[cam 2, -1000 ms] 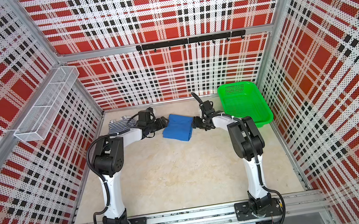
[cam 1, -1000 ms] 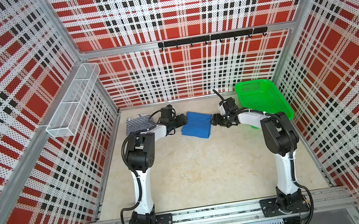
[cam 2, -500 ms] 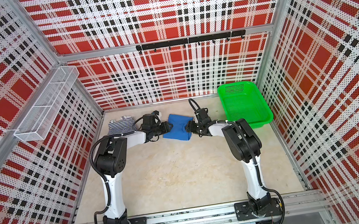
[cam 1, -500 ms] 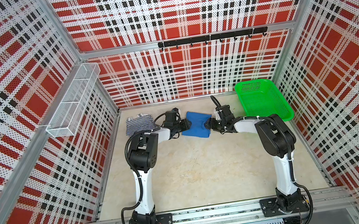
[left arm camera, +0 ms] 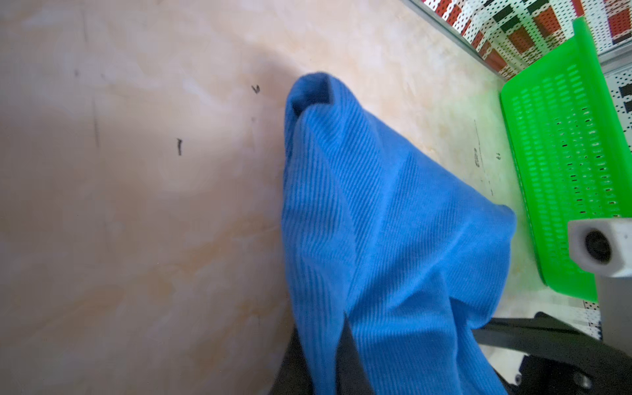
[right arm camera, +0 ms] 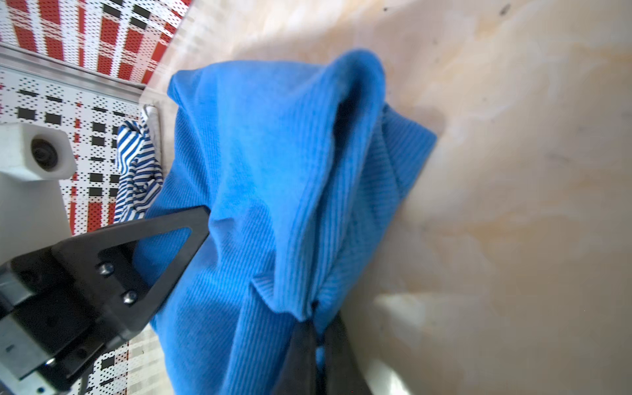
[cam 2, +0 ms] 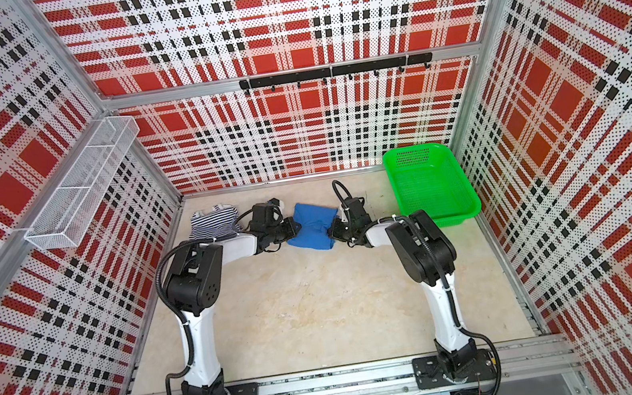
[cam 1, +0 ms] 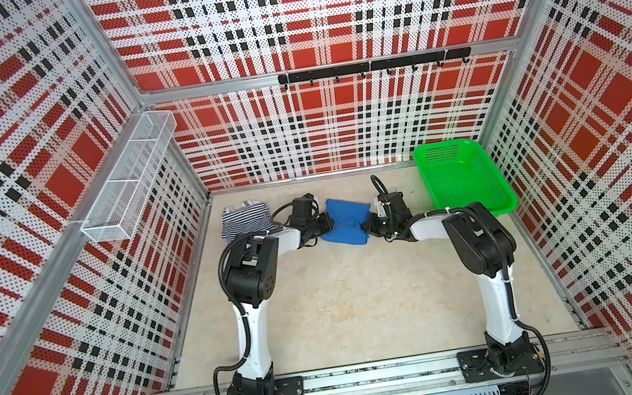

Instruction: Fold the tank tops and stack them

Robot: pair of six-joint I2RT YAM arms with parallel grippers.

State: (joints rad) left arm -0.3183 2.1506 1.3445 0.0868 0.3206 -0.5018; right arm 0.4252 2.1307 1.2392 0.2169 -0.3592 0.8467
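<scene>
The royal blue tank top lies folded at the back middle of the table, pinched in at both sides. My left gripper is shut on its left edge. In the left wrist view the ribbed blue tank top runs down between the left gripper's dark fingers. My right gripper is shut on the top's right edge, and the right wrist view shows the right gripper closed on a fold of blue cloth. The striped tank top lies folded at the back left.
A green mesh basket stands at the back right, close to the right arm. A white wire shelf hangs on the left wall and a black hook rail on the back wall.
Both grippers moved inward from beside the blue tank top onto its left and right edges and shut on the cloth. The top is now pinched narrower in the middle.
</scene>
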